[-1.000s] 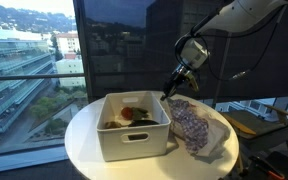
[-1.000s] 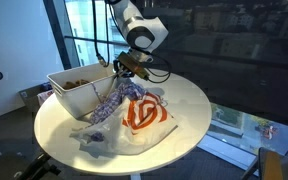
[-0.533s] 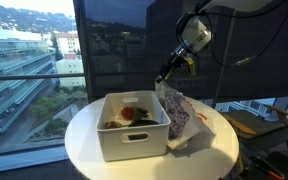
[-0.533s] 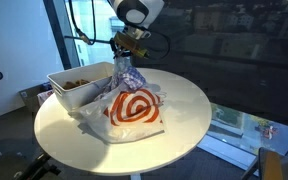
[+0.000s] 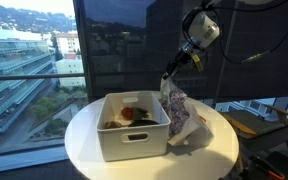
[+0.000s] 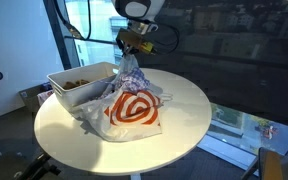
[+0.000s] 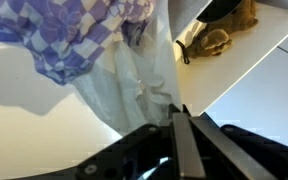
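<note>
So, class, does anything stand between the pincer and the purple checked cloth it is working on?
The white bag does. The pincer is shut on a fold of the white bag, and the checked cloth hangs beside it.

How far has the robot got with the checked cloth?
Done: the gripper is shut on a fold of the white bag. In hand: the bag hangs raised beside the white bin. Left: the checked cloth's lower end lies on the white bag with the red swirl, so it isn't lifted clear yet.
</note>
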